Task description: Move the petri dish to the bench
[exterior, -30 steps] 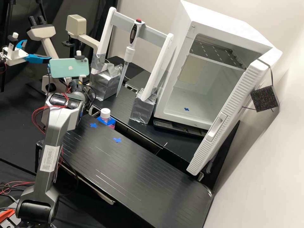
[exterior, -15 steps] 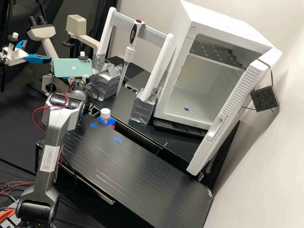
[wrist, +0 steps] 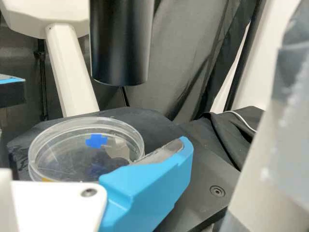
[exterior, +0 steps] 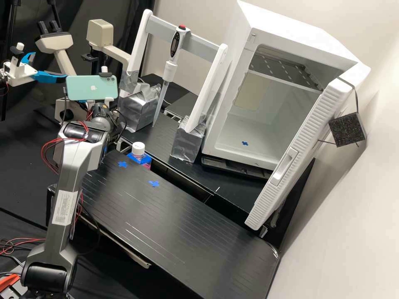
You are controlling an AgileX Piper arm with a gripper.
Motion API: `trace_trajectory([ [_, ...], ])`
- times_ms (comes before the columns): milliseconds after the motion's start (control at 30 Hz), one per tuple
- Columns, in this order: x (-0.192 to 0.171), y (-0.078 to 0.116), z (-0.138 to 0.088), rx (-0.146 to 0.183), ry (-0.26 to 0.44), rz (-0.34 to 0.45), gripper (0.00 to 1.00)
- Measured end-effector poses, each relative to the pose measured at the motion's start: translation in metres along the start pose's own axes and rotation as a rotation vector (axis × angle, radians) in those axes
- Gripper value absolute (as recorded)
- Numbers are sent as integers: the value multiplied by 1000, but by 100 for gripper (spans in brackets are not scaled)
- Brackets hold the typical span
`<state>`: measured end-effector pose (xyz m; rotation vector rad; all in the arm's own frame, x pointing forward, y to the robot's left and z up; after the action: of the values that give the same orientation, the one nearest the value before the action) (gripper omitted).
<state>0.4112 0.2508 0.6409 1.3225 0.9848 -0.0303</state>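
In the high view the gripper (exterior: 82,101) is mostly hidden behind the phone on the arm's wrist, close to the microscope. The wrist view has the clear, round petri dish (wrist: 53,126) lying flat on the black microscope stage (wrist: 205,166), a blue cross showing through it. The gripper (wrist: 91,157) stands open at the dish. One blue finger (wrist: 149,188) is beside the rim, its grey pad very near it; whether they touch is unclear. The other finger is hidden. The black bench (exterior: 178,232) bears two blue crosses.
A black microscope cylinder (wrist: 120,43) hangs above the dish's far side. A pipette (exterior: 168,70) hangs in a white frame right of the arm. A capped bottle (exterior: 138,148) stands behind the bench; the white cabinet's door (exterior: 299,153) is open.
Over the last second, the phone and wrist shifted slightly right, then back left by a small amount. The bench and the things around it have not moved.
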Motion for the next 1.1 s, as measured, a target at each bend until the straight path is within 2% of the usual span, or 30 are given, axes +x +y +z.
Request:
trace_trajectory([
  [67,0,-1,-1,0,-1,-2,100],
  [100,1,-1,-1,0,-1,-4,0],
  [600,2,-5,-1,-1,-37,-20,0],
  [1100,2,-6,-11,-46,-13,-38,0],
])
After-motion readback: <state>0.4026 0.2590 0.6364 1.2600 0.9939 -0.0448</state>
